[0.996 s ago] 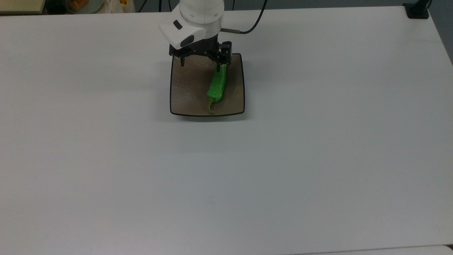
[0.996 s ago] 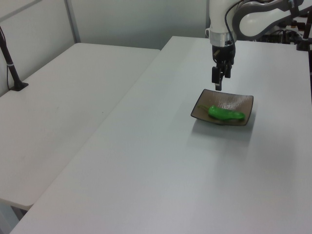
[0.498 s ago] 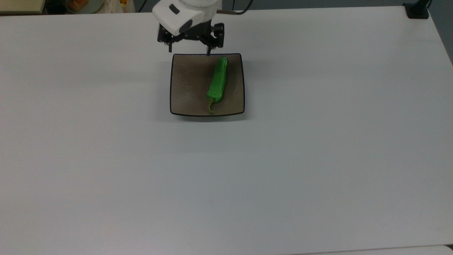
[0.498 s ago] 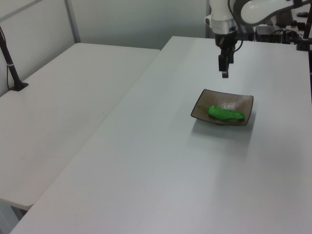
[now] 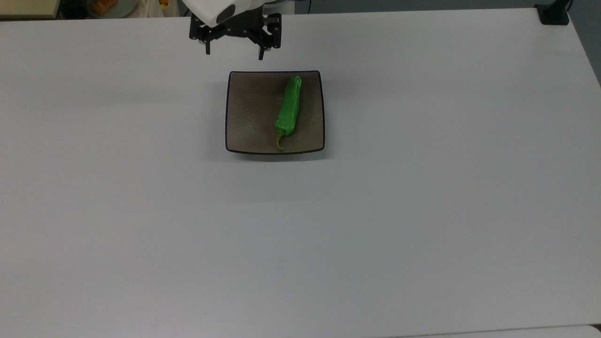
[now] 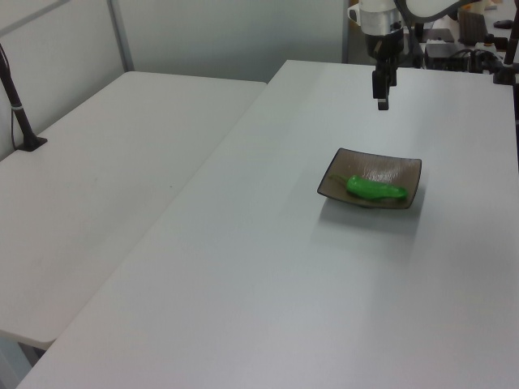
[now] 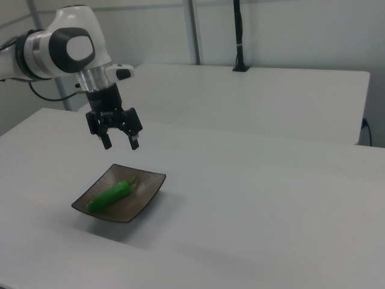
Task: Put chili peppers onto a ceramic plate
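A single bright-green chili pepper (image 5: 288,111) lies lengthwise on the right half of the square brown-grey ceramic plate (image 5: 249,112) in the top view, its stem toward the plate's near edge. The left view shows the pepper (image 6: 375,190) on the plate (image 6: 388,168), and so does the right view: pepper (image 7: 110,195), plate (image 7: 141,192). My gripper (image 5: 234,52) hangs open and empty above the table, beyond the plate's far edge. The right view shows the gripper (image 7: 120,143) well above the plate with its fingers spread; in the left view the gripper (image 6: 381,102) is raised too.
The white table (image 5: 422,188) stretches wide around the plate. A black clamp post (image 5: 554,13) stands at the far right corner in the top view. A second white table (image 6: 105,186) adjoins on the left view's left. Clutter (image 5: 105,5) lies past the far edge.
My gripper, which hung open just over the pepper's far tip a second ago, has risen and drawn back past the plate's far edge. The pepper and plate have not moved.
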